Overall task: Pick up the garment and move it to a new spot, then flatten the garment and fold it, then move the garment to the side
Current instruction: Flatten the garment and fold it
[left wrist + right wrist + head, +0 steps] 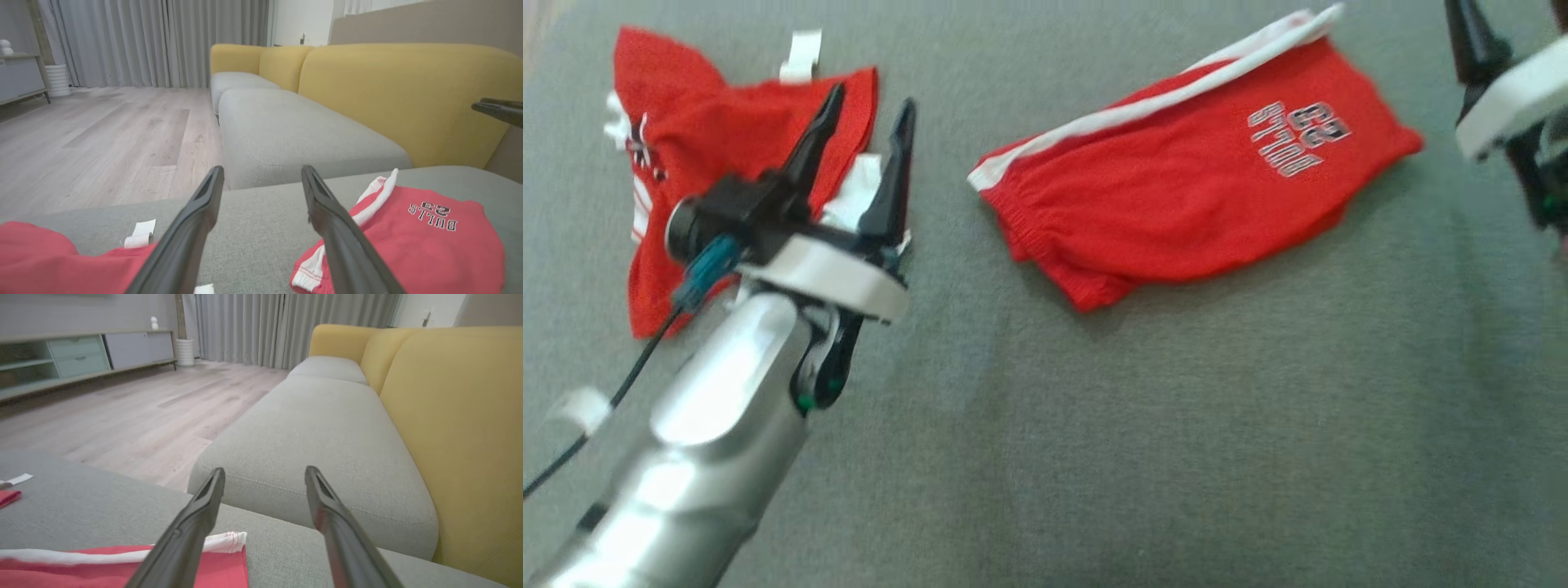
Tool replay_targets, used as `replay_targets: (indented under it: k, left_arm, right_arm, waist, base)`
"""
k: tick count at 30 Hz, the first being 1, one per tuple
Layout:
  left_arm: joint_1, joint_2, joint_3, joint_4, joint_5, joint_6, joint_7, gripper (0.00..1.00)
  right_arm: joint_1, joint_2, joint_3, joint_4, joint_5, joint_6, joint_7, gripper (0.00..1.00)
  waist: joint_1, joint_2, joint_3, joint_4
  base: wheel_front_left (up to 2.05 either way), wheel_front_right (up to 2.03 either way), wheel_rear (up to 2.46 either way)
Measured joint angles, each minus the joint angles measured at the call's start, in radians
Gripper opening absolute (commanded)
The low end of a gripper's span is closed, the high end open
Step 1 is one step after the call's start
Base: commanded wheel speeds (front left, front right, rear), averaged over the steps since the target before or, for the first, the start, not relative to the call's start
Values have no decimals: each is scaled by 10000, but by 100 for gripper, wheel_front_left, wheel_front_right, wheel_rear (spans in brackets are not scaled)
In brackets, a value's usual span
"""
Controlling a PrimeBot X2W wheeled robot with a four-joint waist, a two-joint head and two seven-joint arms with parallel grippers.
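A red garment (1176, 188) with a white side stripe and "BULLS 23" print lies folded on the grey cushion (1176, 425), right of centre; it also shows in the left wrist view (429, 245) and the right wrist view (61, 573). A second red garment (727, 122) lies crumpled at the far left (41, 257). My left gripper (870, 100) hovers over the crumpled one's right edge, open and holding nothing (262, 169). My right gripper (1474, 41) is at the top right corner, past the folded garment's right end, open and holding nothing (265, 470).
White tags (800, 53) stick out from the crumpled garment. Beyond the cushion's edge runs a grey sofa seat (318, 428) with yellow backrests (408, 94). A wooden floor (102, 139), a low sideboard (81, 355) and curtains lie further off.
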Motion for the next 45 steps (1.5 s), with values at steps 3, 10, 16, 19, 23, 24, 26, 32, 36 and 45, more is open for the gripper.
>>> replay_targets:
  k: [3, 10, 16, 19, 23, 24, 26, 32, 36, 45]
  left_arm:
    - [559, 165, 311, -364, -94, 196, -56, 100]
    - [2464, 196, 1448, -1390, -63, 685, -86, 100]
    - [4044, -165, 2339, -1904, 458, 754, -86, 100]
    - [4769, -437, 2685, -2038, 798, 681, -86, 100]
    - [5505, -713, 2991, -2036, 1342, 462, -86, 100]
    - [5646, -809, 3057, -1994, 1423, 393, -86, 100]
    - [5772, -907, 3110, -1967, 1517, 364, -86, 100]
    - [6215, -1406, 3622, -1868, 2023, -10, -86, 100]
    - [6220, -1603, 3919, -1804, 2322, -267, -86, 100]
    - [5885, -1937, 4232, -1770, 2861, -792, -86, 100]
  right_arm:
    - [573, 132, -443, -140, 2, 0, -430, 100]
    - [2539, 1292, -2387, -800, -704, 0, -777, 100]
    - [4734, 2531, -4243, -1751, -1860, 0, -780, 100]
    - [5869, 3229, -5116, -2290, -2406, 0, -800, 100]
    - [7284, 3969, -5710, -2936, -3264, 0, -756, 100]
    - [7587, 4115, -5843, -3058, -3342, 0, -719, 100]
    - [7849, 4207, -5921, -3170, -3459, 0, -654, 100]
    - [8629, 4410, -6086, -3908, -3741, 0, -257, 100]
    - [8635, 4422, -6132, -4385, -3783, 0, -48, 100]
    - [8348, 4429, -6374, -4869, -3906, 0, 587, 100]
  waist:
    - [0, 0, -453, -208]
    - [-1, 0, -1586, -718]
    - [0, 0, -2316, -1015]
    - [0, 0, -2620, -1099]
    - [1, 0, -2883, -1161]
    - [1, 0, -2930, -1167]
    - [2, 0, -2973, -1168]
    - [1, 0, -3060, -1165]
    - [2, 0, -2980, -1128]
    - [3, 0, -2384, -816]
  base:
    - [0, 0, 0]
    - [0, 0, 0]
    - [0, 0, 0]
    - [0, 0, 0]
    - [0, 0, 0]
    - [0, 0, 0]
    - [0, 0, 0]
    - [0, 0, 0]
    - [0, 0, 0]
    - [0, 0, 0]
